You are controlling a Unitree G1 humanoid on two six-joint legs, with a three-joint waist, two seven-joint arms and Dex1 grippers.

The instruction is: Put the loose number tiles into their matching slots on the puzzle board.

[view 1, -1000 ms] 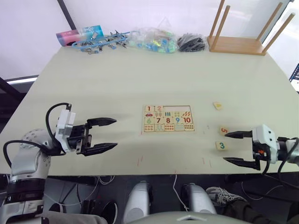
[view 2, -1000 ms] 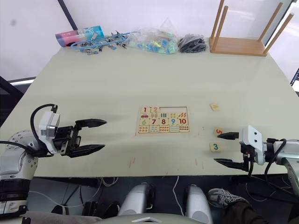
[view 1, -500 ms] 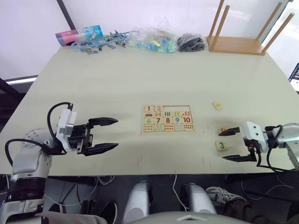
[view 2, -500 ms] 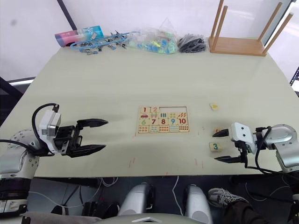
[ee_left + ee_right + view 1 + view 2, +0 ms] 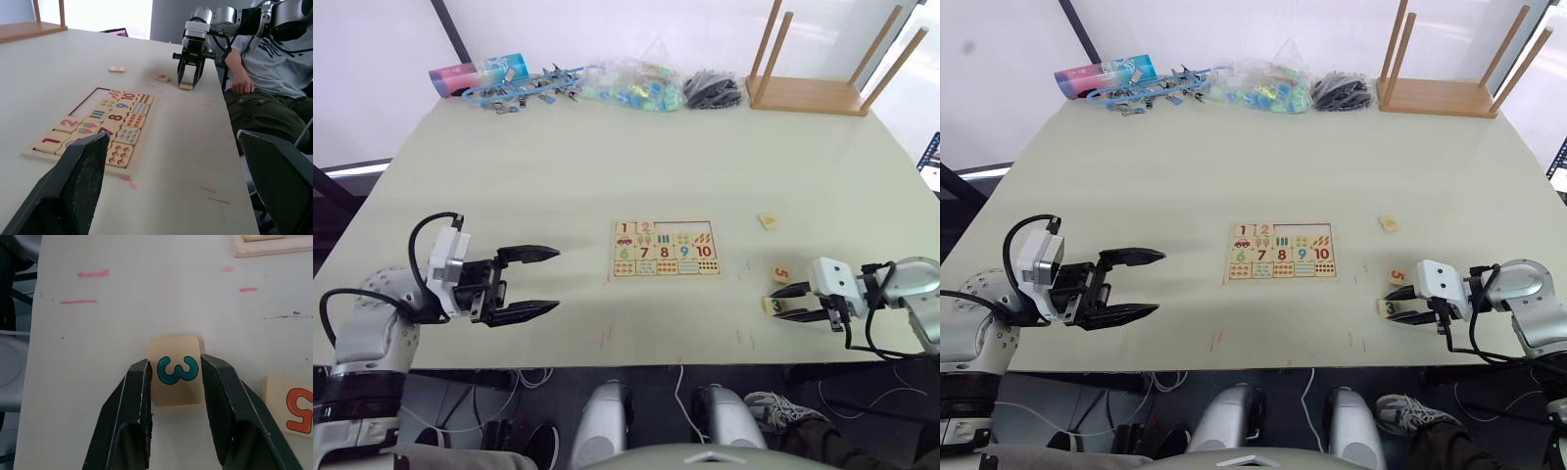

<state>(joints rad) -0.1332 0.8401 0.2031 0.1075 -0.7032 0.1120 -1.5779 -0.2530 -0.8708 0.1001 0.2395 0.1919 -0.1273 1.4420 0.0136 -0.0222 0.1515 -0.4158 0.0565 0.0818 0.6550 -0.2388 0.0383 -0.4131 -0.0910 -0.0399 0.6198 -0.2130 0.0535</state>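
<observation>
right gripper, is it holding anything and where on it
The right gripper is clamped on the 3 tile by its two opposite side edges, with the tile still flat on the table.

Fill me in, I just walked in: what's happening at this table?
The right pincer has its black fingers against both sides of the small pale wooden tile printed with a teal 3, lying on the table near its front edge. The tile with an orange 5 lies beside it. The pale wooden puzzle board has slots 3 to 5 empty. The left pincer hovers open.
</observation>
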